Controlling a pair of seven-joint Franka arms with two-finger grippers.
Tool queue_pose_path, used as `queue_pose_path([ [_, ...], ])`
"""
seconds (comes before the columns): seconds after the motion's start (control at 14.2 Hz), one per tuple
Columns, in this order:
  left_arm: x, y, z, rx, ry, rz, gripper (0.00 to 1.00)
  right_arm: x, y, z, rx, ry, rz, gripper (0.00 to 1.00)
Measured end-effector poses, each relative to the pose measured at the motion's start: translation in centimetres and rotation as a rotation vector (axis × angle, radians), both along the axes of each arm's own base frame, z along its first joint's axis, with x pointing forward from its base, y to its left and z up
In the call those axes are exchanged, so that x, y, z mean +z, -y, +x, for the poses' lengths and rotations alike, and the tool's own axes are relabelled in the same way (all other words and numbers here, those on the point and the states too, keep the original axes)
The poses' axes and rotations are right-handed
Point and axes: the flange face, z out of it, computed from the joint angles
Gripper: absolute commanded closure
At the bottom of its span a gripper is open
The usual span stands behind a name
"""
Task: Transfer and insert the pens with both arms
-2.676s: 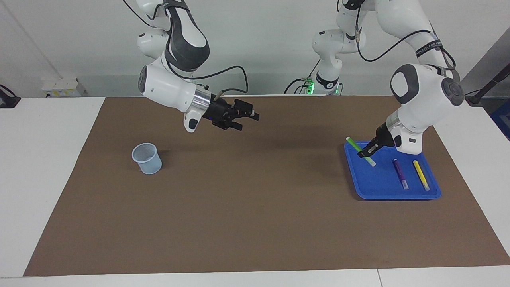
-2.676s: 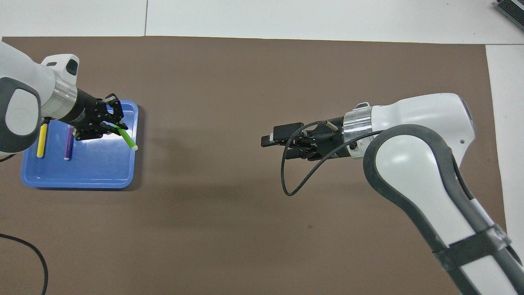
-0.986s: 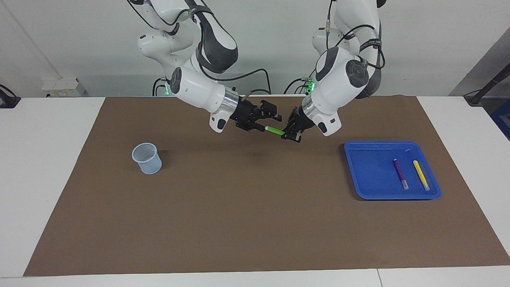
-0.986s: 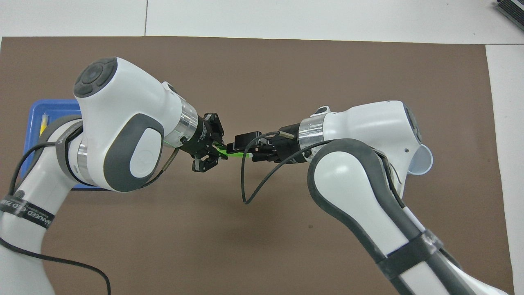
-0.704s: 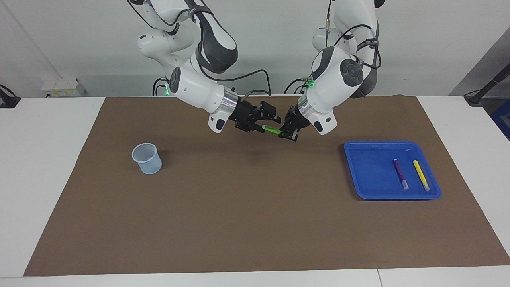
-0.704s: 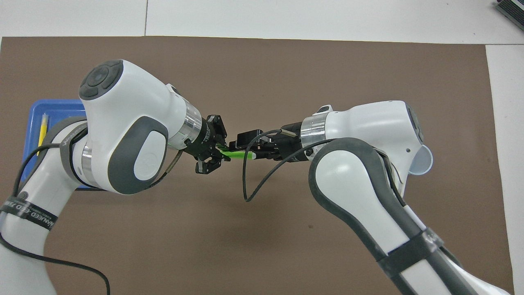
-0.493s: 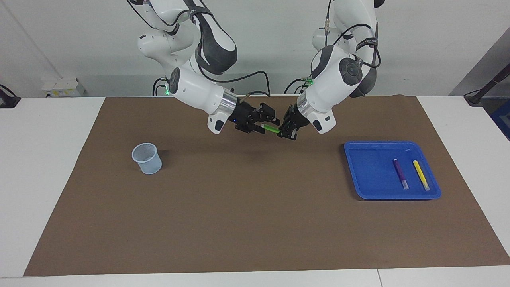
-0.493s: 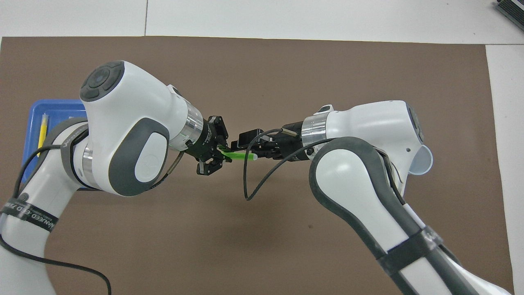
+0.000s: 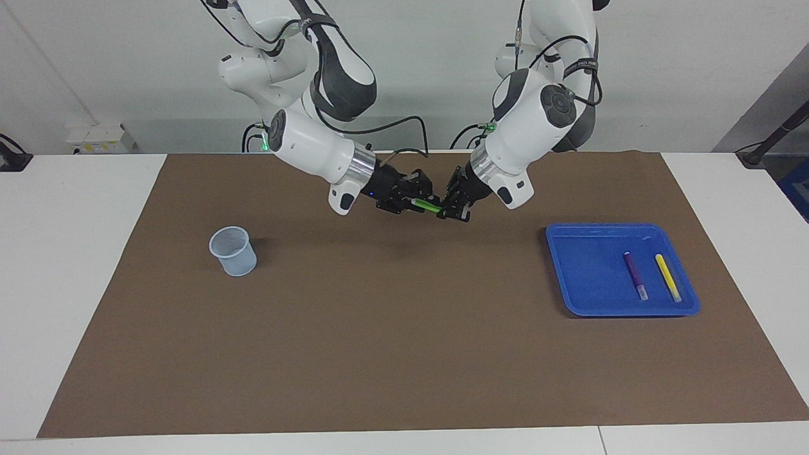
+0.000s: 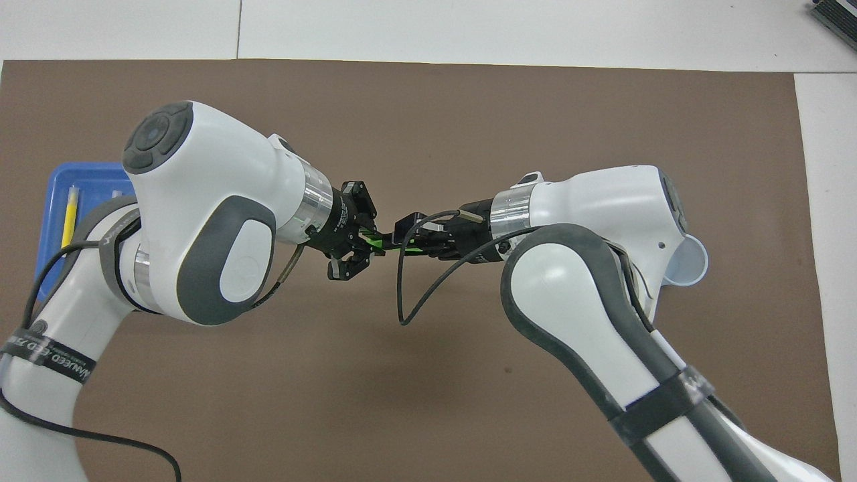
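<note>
The green pen (image 9: 430, 205) is held clenched in the left hand (image 9: 456, 208) above mid-bench, its long axis pointing level into the right hand (image 9: 414, 201), whose grasp cannot be told yet.

Facing and overhead cameras oppose, sharing the brown mat (image 9: 404, 328)
</note>
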Motion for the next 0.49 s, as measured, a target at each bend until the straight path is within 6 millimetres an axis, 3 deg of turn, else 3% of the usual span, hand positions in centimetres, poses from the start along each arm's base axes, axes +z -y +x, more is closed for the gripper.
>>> queue_pose_path([
  [0.14,0.13,-0.20,0.16,0.009,0.008,-0.003,1.00,-0.26,-0.21,-0.09,0.002,-0.001,-0.004,0.91],
  [0.21,0.14,-0.36,0.22,0.013,0.009,-0.004,1.00,-0.29,-0.18,-0.03,0.000,-0.002,-0.002,0.91],
  [0.28,0.07,-0.38,0.20,0.015,0.009,-0.006,1.00,-0.31,-0.19,-0.04,0.000,-0.001,-0.003,0.89],
  [0.35,0.01,-0.39,0.16,0.016,0.009,-0.006,1.00,-0.35,-0.21,-0.06,0.001,-0.002,-0.004,0.77],
  [0.49,-0.03,-0.42,0.08,0.018,0.010,-0.006,1.00,-0.37,-0.23,-0.07,0.001,-0.002,-0.004,0.73],
])
